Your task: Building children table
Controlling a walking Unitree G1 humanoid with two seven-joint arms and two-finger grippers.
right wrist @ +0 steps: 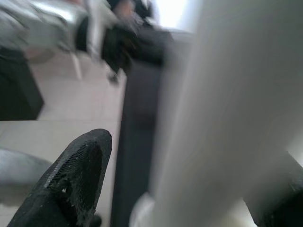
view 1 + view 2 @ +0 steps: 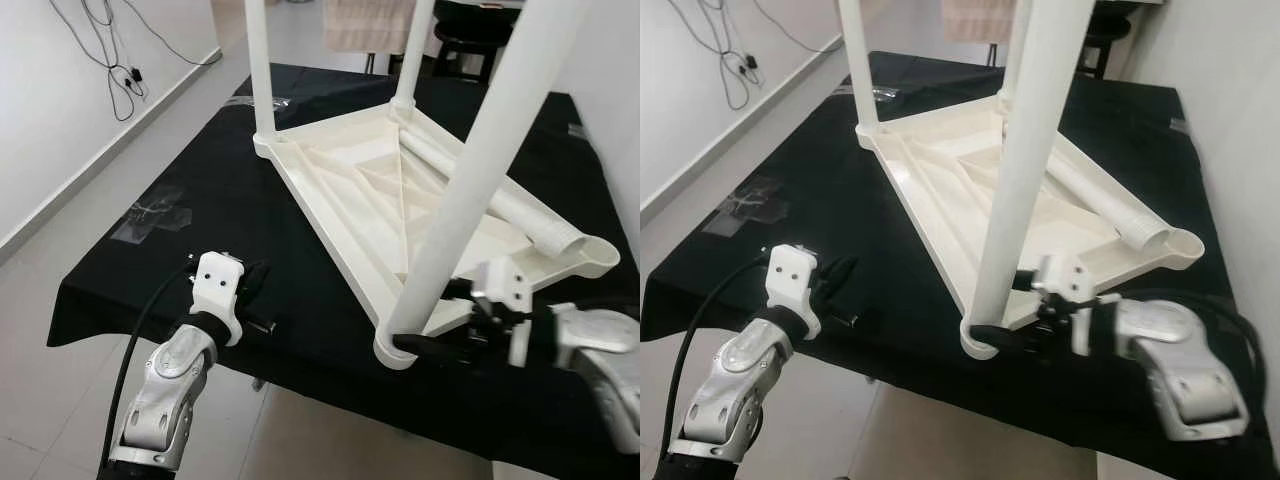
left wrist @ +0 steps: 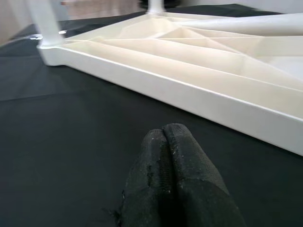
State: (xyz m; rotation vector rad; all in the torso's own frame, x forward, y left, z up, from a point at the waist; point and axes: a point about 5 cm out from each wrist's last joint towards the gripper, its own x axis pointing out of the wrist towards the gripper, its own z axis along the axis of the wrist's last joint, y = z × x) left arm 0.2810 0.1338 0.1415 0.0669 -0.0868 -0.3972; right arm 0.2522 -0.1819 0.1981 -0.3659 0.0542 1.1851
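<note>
Legs decide everything at this stage: the white tabletop (image 2: 420,200) lies upside down on the black-covered surface (image 2: 250,330), with three legs standing up from its corners and a fourth, loose leg (image 2: 500,195) lying on its ribbed underside. The loose leg's long axis runs from the far middle of the tabletop toward its near right corner, its open end close to the empty socket (image 2: 600,255) there.

The right gripper (image 2: 425,345) sits at the foot of the near leg (image 2: 470,170), jaws parted with one finger on each side of it. The right wrist view agrees, one black fingertip (image 1: 71,184) beside the pale tube, but whether the fingers press on the leg I cannot tell. That leg leans slightly, so seating it probably comes first.

The left gripper (image 2: 262,280) rests low over the cloth, just short of the tabletop's near edge, jaws closed together on nothing.

The right arm is nearer both the loose leg and its socket, so the last leg looks like its job.
</note>
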